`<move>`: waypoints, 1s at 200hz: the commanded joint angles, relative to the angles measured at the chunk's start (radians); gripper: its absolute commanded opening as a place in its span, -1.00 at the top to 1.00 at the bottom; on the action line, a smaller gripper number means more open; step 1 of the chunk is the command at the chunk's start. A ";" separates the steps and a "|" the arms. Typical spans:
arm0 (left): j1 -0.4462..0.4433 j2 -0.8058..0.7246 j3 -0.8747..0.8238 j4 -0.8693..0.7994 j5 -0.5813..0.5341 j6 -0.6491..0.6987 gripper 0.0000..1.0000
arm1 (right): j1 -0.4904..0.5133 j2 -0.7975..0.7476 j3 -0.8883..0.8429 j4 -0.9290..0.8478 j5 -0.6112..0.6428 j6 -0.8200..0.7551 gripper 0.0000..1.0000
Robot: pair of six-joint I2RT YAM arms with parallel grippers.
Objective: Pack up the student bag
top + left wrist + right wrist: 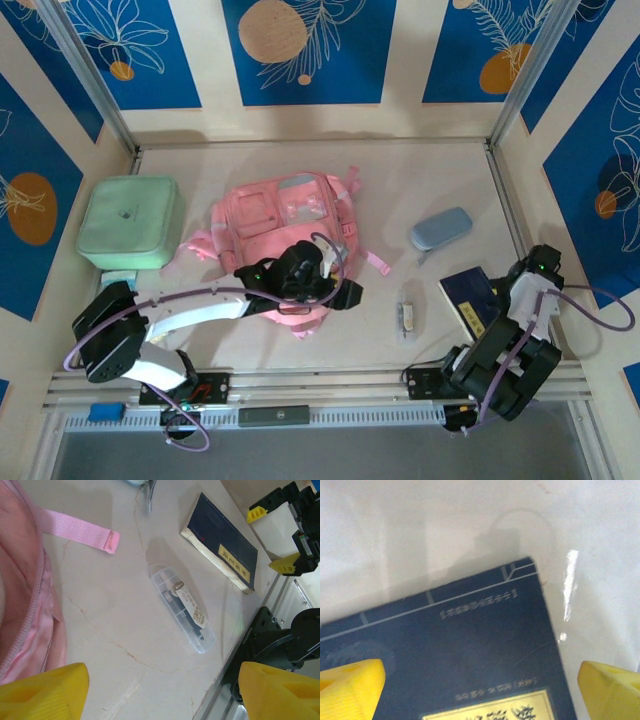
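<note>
Finding: the large soft pink fabric student bag [283, 222] lies flat mid-table, between the mint-green square case [128, 222] on its left and the loose items on its right. None of those loose items is inside it yet.

Left gripper [165, 694]: over the bag's near edge, jaws spread wide, nothing between them. A pink webbing strap [80, 533] trails onto the pale table [420, 170].

Right gripper [480, 687]: low over the dark blue hardback book [460, 645], jaws fully spread, one finger above the cover and the other past its edge (no contact that I can confirm).

Step in hand, in my judgement: taking up the book for packing. The next move calls for the right jaws to straddle one edge and close on it, while the left arm holds the bag's mouth open.

Outstanding: clear plastic pen case [182, 607] and light blue pouch [441, 229].
</note>
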 commanded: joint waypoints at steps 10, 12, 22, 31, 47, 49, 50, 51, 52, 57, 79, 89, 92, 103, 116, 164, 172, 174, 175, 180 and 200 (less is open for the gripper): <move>-0.018 0.035 0.057 0.000 -0.012 -0.002 -0.61 | -0.057 0.041 -0.021 0.045 -0.046 -0.006 -0.99; -0.017 0.037 0.057 0.000 -0.011 -0.002 -0.61 | -0.062 0.044 -0.022 0.047 -0.050 -0.006 -0.99; -0.020 0.045 0.063 -0.003 -0.011 -0.005 -0.62 | -0.093 0.058 -0.025 0.061 -0.088 -0.009 -0.99; -0.022 0.052 0.068 -0.002 -0.014 -0.005 -0.62 | -0.106 0.068 -0.031 0.086 -0.119 -0.015 -0.99; -0.026 0.068 0.074 0.002 -0.020 -0.016 -0.64 | -0.107 0.107 -0.026 0.113 -0.155 -0.016 -0.99; -0.026 0.071 0.075 0.002 -0.020 -0.018 -0.64 | -0.108 0.114 -0.023 0.113 -0.157 -0.015 -0.99; -0.026 0.071 0.075 0.003 -0.020 -0.019 -0.64 | -0.108 0.117 -0.022 0.112 -0.158 -0.015 -0.98; -0.026 0.072 0.075 0.004 -0.019 -0.020 -0.63 | -0.109 0.121 -0.021 0.112 -0.159 -0.014 -0.98; -0.026 0.074 0.075 0.005 -0.019 -0.021 -0.64 | -0.109 0.125 -0.020 0.112 -0.161 -0.012 -0.98; -0.026 0.078 0.076 0.009 -0.017 -0.025 -0.64 | -0.110 0.142 -0.013 0.113 -0.168 -0.011 -0.98; -0.031 0.100 0.085 0.010 -0.018 -0.037 -0.65 | -0.106 0.201 0.001 0.148 -0.219 -0.016 -0.98; -0.032 0.110 0.093 0.005 -0.023 -0.039 -0.65 | -0.082 0.217 0.011 0.166 -0.226 -0.021 -0.99; -0.032 0.114 0.095 0.003 -0.025 -0.040 -0.65 | -0.070 0.221 0.018 0.168 -0.222 -0.023 -0.99; -0.032 0.125 0.109 -0.003 -0.030 -0.042 -0.66 | -0.018 0.246 0.043 0.176 -0.207 -0.040 -0.99; -0.032 0.143 0.126 -0.011 -0.033 -0.041 -0.66 | 0.051 0.283 0.090 0.160 -0.170 -0.045 -0.99; -0.032 0.171 0.166 -0.038 -0.068 -0.039 -0.67 | 0.251 0.478 0.283 0.135 -0.124 -0.083 -0.98; -0.033 0.174 0.168 -0.040 -0.075 -0.041 -0.67 | 0.292 0.497 0.319 0.104 -0.077 -0.076 -0.99; -0.033 0.174 0.167 -0.041 -0.076 -0.042 -0.67 | 0.304 0.499 0.324 0.103 -0.070 -0.077 -0.99; -0.033 0.175 0.168 -0.041 -0.076 -0.042 -0.67 | 0.309 0.499 0.326 0.103 -0.066 -0.079 -0.98; -0.032 0.175 0.170 -0.043 -0.082 -0.041 -0.67 | 0.334 0.499 0.335 0.108 -0.053 -0.083 -0.99; -0.031 0.174 0.171 -0.046 -0.101 -0.042 -0.68 | 0.402 0.517 0.384 0.114 -0.064 -0.086 -0.98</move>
